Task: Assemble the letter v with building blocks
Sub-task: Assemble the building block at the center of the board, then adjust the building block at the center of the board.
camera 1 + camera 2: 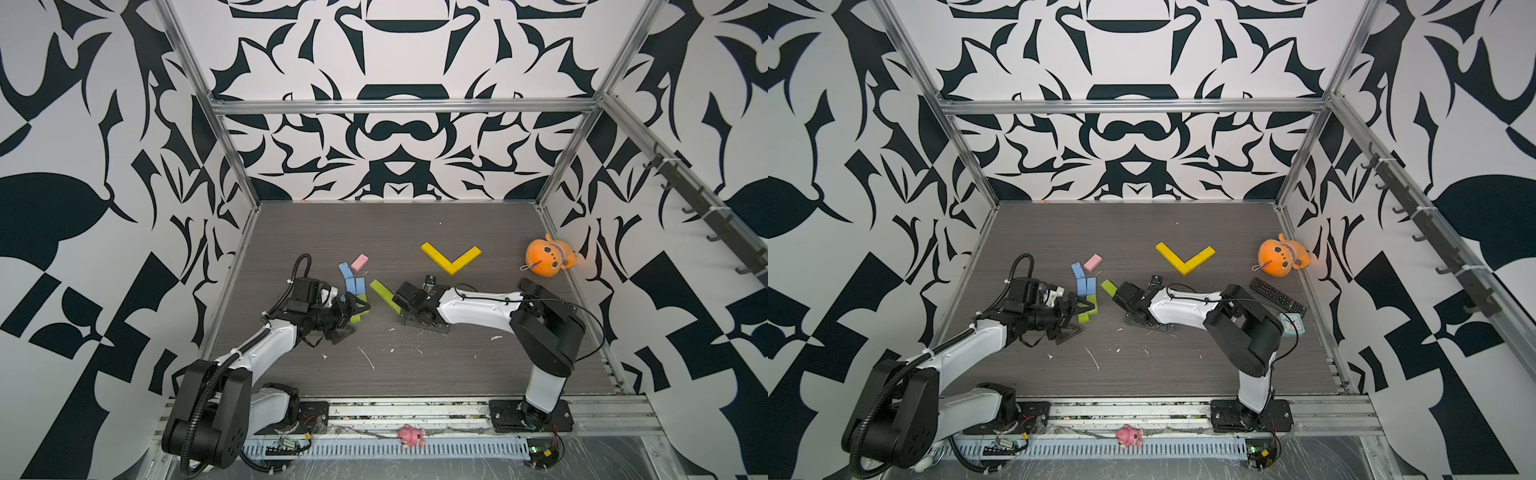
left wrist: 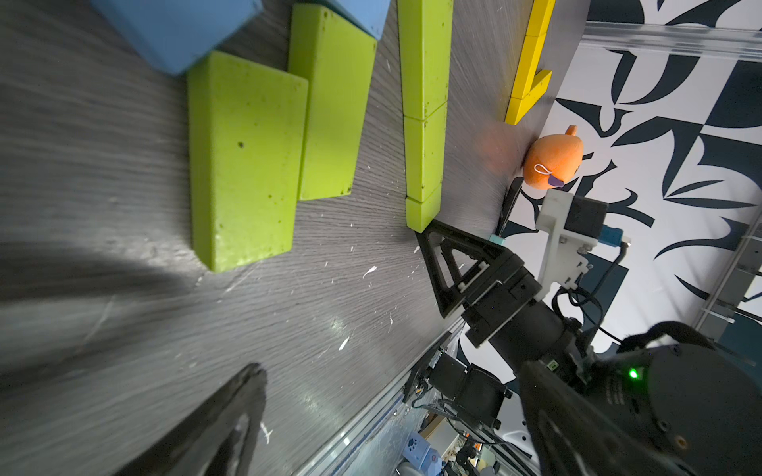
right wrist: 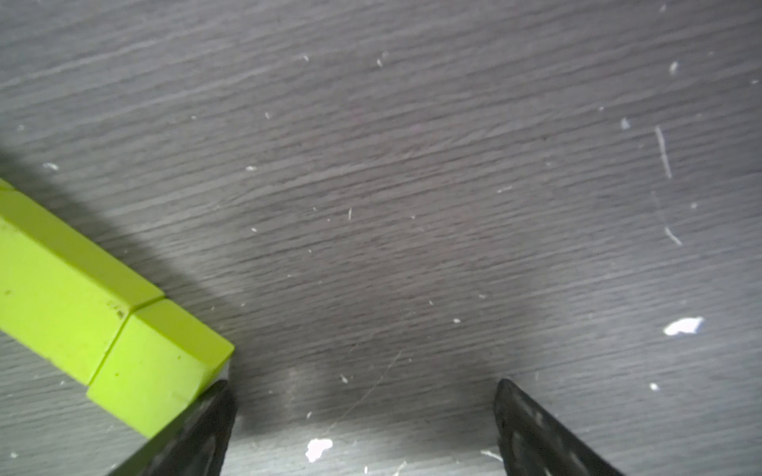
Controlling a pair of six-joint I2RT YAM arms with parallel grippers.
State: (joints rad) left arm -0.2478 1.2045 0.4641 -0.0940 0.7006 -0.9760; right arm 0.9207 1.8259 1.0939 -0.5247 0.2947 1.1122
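Right gripper (image 3: 362,383) spread wide above the grey tabletop (image 3: 412,165), with lime green blocks (image 3: 82,313) at one fingertip.
Two dark fingertips (image 3: 202,432) stand well apart, with only bare wood-grain surface between them. The green blocks lie end to end in a slanted row. The short end block (image 3: 156,366) has a corner against, or just beside, one fingertip; contact cannot be confirmed. White flecks (image 3: 682,325) and scratches are scattered over the surface.

worktop (image 1: 395,232): dark grey wood grain is seen, flecked white | walls (image 1: 395,158): covered by black curved pattern on white | yellow blocks (image 1: 439,259), lime green blocks (image 1: 382,291), light blue blocks (image 1: 351,284), pink block (image 1: 360,261): plain colours are shown | plush toy (image 1: 546,259): coloured orange | arms (image 1: 478,309): white and black
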